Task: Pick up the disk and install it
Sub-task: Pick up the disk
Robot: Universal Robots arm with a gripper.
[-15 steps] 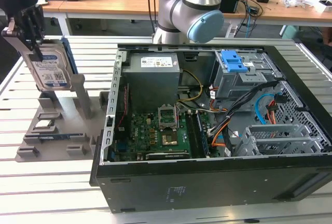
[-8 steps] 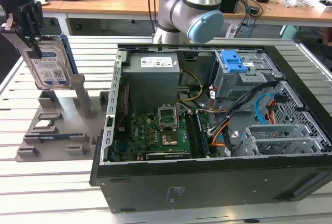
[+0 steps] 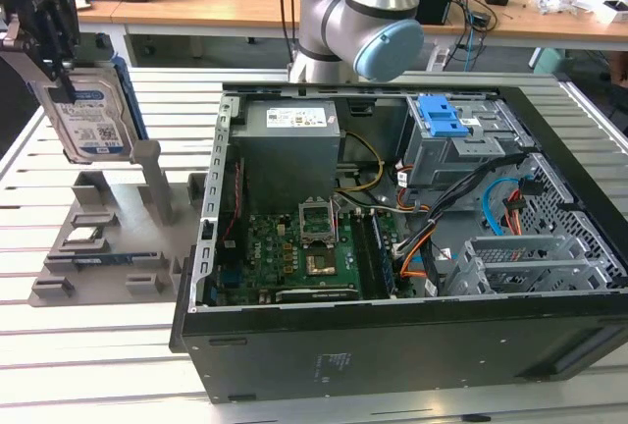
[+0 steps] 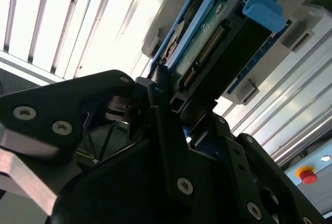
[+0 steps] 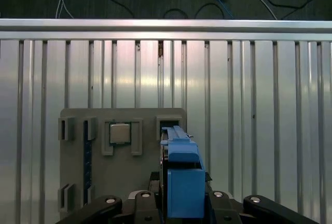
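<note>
"Half the job looks done to me. The fingers (image 3: 65, 76) are clamped shut on the disk (image 3: 86, 115), gripping it by its upper end."

"Where does the disk sit?"

"Upright in the air above the grey stand (image 3: 108, 247) on the table (image 3: 59, 375). In the exterior view that is about ten o'clock from the open computer case (image 3: 392, 345), and well apart from it. Its lower edge seems clear of the stand's posts."

"Do the wrist cameras agree?"

"Yes. In the second wrist view the fingers (image 4: 181, 102) pinch the disk (image 4: 218, 42) from both faces, with no gap showing. In the first wrist view its blue frame (image 5: 182, 177) hangs over the stand (image 5: 72, 182), just beside the chip (image 5: 120, 133) lying in its pocket."

"So what remains?"

"The installing, as I judge it. The pick-up seems finished, but the disk has not yet come near the case. The grey cage (image 3: 530, 262), at three o'clock from the green circuit board (image 3: 304, 247), looks a likely place for it, though I can't be sure."
</note>
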